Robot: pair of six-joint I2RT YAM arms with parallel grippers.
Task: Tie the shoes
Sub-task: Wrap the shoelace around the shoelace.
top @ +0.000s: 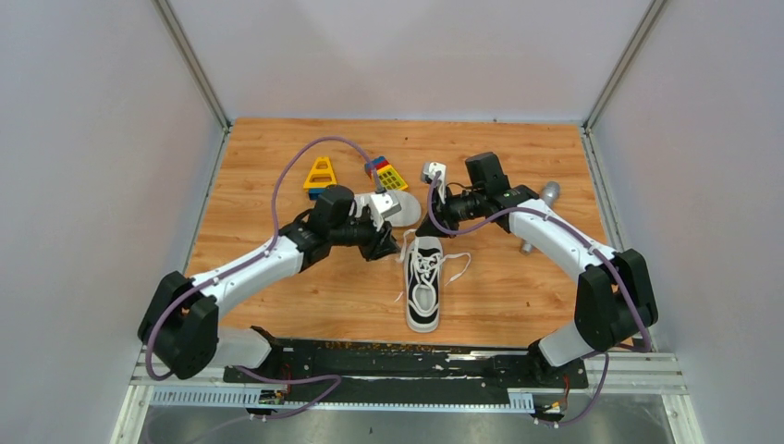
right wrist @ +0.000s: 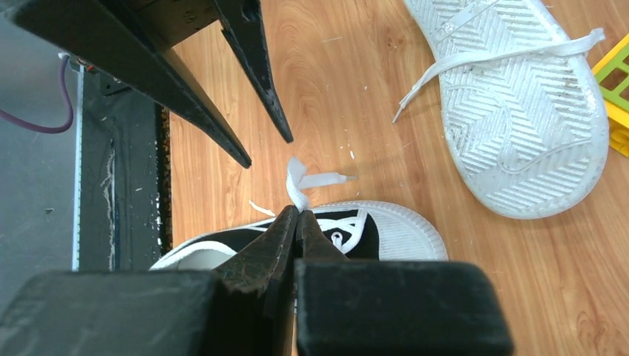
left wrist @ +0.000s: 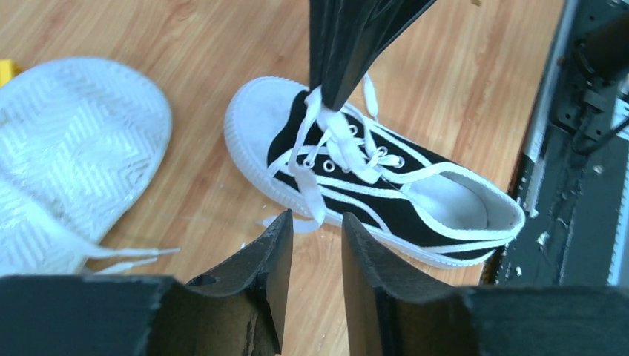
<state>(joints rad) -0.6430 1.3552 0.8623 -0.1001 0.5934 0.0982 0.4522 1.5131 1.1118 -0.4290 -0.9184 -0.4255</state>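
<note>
Desk: Where are the shoes?

Me: Upright shoe (top: pixel 424 298) sits on the wooden table (top: pixel 518 305) between my two arms. Toe cap points away from the bases, laces loose. Second shoe (right wrist: pixel 519 111) lies sole up just beyond it, near the toy blocks (top: pixel 320 176).

Desk: Right gripper?

Me: Right gripper (right wrist: pixel 298 221) is closed tight above the toe end, pinching a white lace (right wrist: pixel 299 182). A short bit sticks out past the tips.

Desk: Left?

Me: Left gripper (left wrist: pixel 313 237) is parted a little, with nothing between the fingers that I can make out. Its tips are near the pinched lace.
</note>
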